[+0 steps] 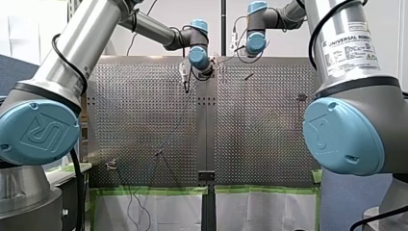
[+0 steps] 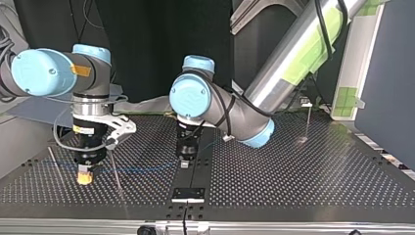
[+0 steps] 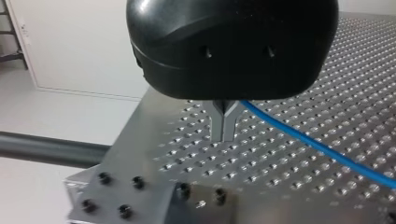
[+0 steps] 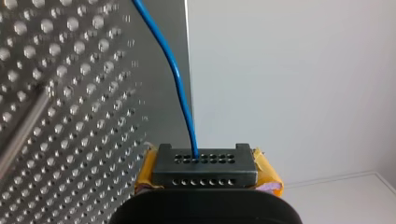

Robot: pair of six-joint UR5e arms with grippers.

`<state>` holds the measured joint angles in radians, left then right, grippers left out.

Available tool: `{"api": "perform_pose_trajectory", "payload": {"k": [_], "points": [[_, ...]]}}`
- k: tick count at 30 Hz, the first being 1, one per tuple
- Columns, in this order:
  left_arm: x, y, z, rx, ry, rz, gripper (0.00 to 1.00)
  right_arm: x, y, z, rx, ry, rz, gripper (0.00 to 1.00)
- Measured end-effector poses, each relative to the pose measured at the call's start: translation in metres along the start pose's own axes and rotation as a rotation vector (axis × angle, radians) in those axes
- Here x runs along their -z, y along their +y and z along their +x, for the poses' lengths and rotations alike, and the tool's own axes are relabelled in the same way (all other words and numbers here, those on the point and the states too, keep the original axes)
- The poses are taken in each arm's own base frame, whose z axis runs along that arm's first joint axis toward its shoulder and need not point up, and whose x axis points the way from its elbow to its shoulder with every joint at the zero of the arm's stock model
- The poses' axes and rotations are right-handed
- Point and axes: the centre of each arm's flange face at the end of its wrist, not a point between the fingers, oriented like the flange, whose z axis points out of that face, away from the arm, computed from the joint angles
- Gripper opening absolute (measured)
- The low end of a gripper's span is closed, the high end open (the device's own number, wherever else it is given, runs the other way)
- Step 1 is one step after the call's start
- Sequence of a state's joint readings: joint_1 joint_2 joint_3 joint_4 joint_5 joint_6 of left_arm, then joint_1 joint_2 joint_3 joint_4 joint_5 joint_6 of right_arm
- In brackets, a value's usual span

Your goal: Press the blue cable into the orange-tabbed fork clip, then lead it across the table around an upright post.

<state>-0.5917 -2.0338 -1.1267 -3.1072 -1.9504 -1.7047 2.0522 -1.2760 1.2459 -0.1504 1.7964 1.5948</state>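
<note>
lower left of the top view, my right gripper (image 2: 84, 176) is clamped on the blue cable (image 2: 139, 170), yellow pads (image 4: 267, 173) either side. cable runs level, rightward, to my left gripper (image 2: 185, 159) at centre; its metal fingers (image 3: 217, 122) sit tip to tip, actual pinch hidden. upright post (image 2: 308, 122) stands far right, so my left arm is nearer. can't pick out the fork clip.

In the front view I read one label (image 1: 350, 54), white with black print, on the tube of my right arm (image 1: 337, 19): "UNIVERSAL ROBOTS". The smaller lines under it are too fine for me to read. The left cap (image 1: 41, 132) and right cap (image 1: 337, 134), both blue, each bear an embossed square logo whose letters I cannot make out.
</note>
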Motion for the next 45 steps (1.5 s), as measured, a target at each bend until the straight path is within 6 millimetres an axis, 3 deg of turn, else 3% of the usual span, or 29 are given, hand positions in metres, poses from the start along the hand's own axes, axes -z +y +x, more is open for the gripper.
{"api": "perform_pose_trajectory", "payload": {"k": [5, 14, 23, 37, 45], "points": [[-0.007, -0.009, 0.008, 0.013, 0.018, 0.015, 0.00, -0.004, 0.016, -0.001, 0.011, -0.014, -0.027, 0.00], [-0.020, -0.022, -0.013, 0.075, -0.034, 0.062, 0.00, -0.012, 0.038, -0.002, 0.020, -0.020, -0.064, 0.00], [-0.031, -0.045, 0.012, 0.077, 0.031, 0.102, 0.00, -0.017, 0.057, -0.005, 0.027, -0.025, -0.095, 0.00], [-0.064, -0.069, 0.042, 0.142, 0.020, 0.162, 0.00, -0.026, 0.086, -0.008, 0.035, -0.027, -0.142, 0.00], [-0.074, -0.080, 0.029, 0.183, -0.018, 0.193, 0.00, -0.024, 0.096, -0.021, 0.036, -0.048, -0.160, 0.00]]}}
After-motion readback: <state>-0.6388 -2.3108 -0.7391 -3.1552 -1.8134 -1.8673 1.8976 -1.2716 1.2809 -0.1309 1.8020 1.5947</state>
